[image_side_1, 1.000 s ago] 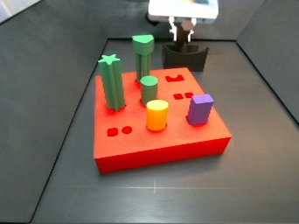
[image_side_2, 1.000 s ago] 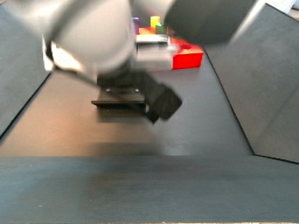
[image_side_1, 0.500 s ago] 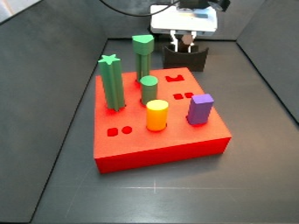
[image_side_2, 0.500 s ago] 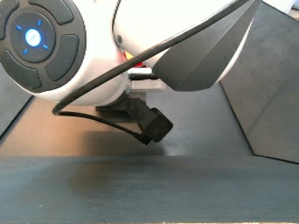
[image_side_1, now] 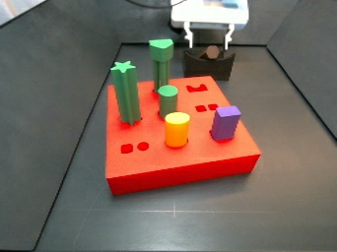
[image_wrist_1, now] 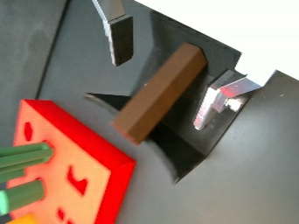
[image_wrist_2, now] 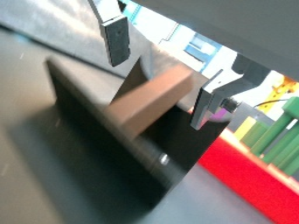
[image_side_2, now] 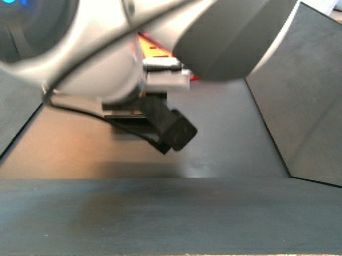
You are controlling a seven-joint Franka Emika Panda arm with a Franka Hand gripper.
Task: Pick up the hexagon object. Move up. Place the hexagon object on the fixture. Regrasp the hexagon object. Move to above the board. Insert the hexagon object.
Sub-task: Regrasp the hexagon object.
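Hovering over the fixture (image_side_1: 208, 67) at the back of the table, my gripper (image_side_1: 211, 39) has its jaws spread wide, pinching nothing. Both wrist views show a brown block (image_wrist_1: 158, 92) lying tilted in the fixture's notch between my fingers (image_wrist_1: 117, 37), w/ a clear gap each side.

The green triangle-topped post (image_side_1: 161, 61) stands upright in the red board (image_side_1: 184, 162), back-left corner, just beside the fixture and untouched. So I judge the task is past the pick-up: the brown block has just been released into the fixture.

Next move, as I see it: rise away from the fixture w/ jaws open, leaving the brown block in it.

Vs 1 s ago: I sat at about the same height, fingers closer together at the fixture; now I'm spread wider. Pegs on the board unchanged.
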